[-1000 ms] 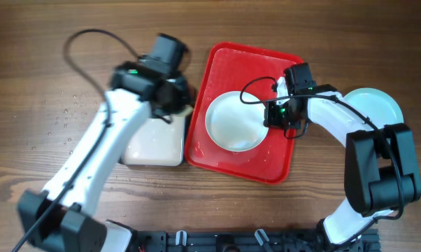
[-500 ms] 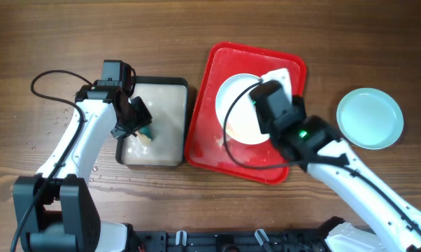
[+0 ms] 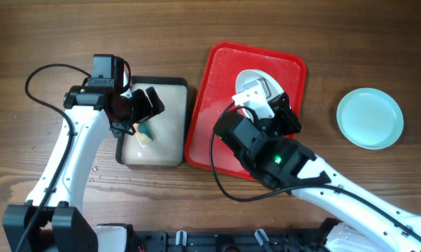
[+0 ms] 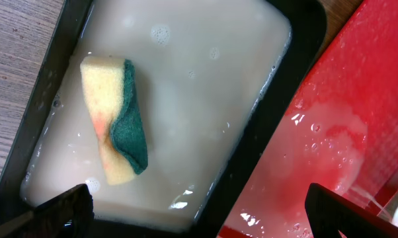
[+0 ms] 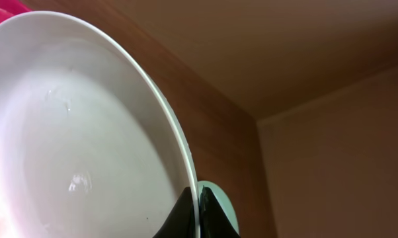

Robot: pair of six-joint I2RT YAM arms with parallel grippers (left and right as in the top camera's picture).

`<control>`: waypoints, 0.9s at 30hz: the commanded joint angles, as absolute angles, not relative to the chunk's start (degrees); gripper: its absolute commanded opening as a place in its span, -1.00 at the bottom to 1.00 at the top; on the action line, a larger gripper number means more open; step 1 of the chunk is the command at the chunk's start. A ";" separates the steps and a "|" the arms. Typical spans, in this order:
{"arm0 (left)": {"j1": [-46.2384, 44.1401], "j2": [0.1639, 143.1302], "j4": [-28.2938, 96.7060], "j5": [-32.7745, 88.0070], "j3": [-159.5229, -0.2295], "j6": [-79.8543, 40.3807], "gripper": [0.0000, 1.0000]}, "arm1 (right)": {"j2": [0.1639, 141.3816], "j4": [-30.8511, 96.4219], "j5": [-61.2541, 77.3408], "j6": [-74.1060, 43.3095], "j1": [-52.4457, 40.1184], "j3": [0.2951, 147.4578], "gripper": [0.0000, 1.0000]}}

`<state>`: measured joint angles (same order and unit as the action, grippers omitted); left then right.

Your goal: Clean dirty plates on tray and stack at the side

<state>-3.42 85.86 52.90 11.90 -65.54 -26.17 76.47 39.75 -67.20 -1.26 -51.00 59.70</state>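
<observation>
My right gripper (image 5: 198, 213) is shut on the rim of a white plate (image 5: 80, 139), holding it tilted on edge. From overhead this plate (image 3: 247, 75) shows above the red tray (image 3: 209, 143), mostly hidden by the right gripper (image 3: 261, 98) and its arm. A pale blue plate (image 3: 370, 117) lies on the table to the right, and a sliver of it (image 5: 220, 203) shows behind the white rim. My left gripper (image 4: 205, 221) stands wide open over the basin, nothing between its fingers. A yellow and green sponge (image 4: 116, 119) floats below it.
A black-rimmed basin (image 3: 184, 85) of milky water sits just left of the tray, its wall (image 4: 265, 165) against the wet tray edge (image 4: 358, 125). Water drops dot the wood at far left. The right arm covers the tray's near half.
The left gripper has opened and let the sponge go into the basin water. The right arm has raised the white plate off the tray and tipped it on edge.
</observation>
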 commanded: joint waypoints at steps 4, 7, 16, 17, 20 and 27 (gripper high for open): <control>-3.36 85.17 51.44 12.60 -66.72 -25.89 1.00 | 76.18 35.83 -74.48 2.83 -53.82 60.53 -0.91; -3.36 85.17 51.44 12.60 -66.72 -25.89 1.00 | 76.18 30.61 -76.82 9.54 -54.15 60.53 -0.91; -3.36 85.17 51.44 12.60 -66.72 -25.89 1.00 | 76.18 29.32 -76.79 10.55 -54.15 60.53 -0.92; -3.36 85.17 51.44 12.60 -66.72 -25.89 1.00 | 76.18 29.32 -76.79 10.55 -54.15 60.53 -0.92; -3.36 85.17 51.42 12.60 -66.72 -25.89 1.00 | 76.18 29.17 -76.79 10.52 -54.15 60.53 -0.91; -3.36 85.17 51.42 12.60 -66.72 -25.89 1.00 | 76.18 29.19 -76.79 10.55 -54.15 60.53 -0.91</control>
<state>-3.42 85.86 51.55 11.90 -65.54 -26.17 76.47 29.50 -74.85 10.39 -53.87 59.70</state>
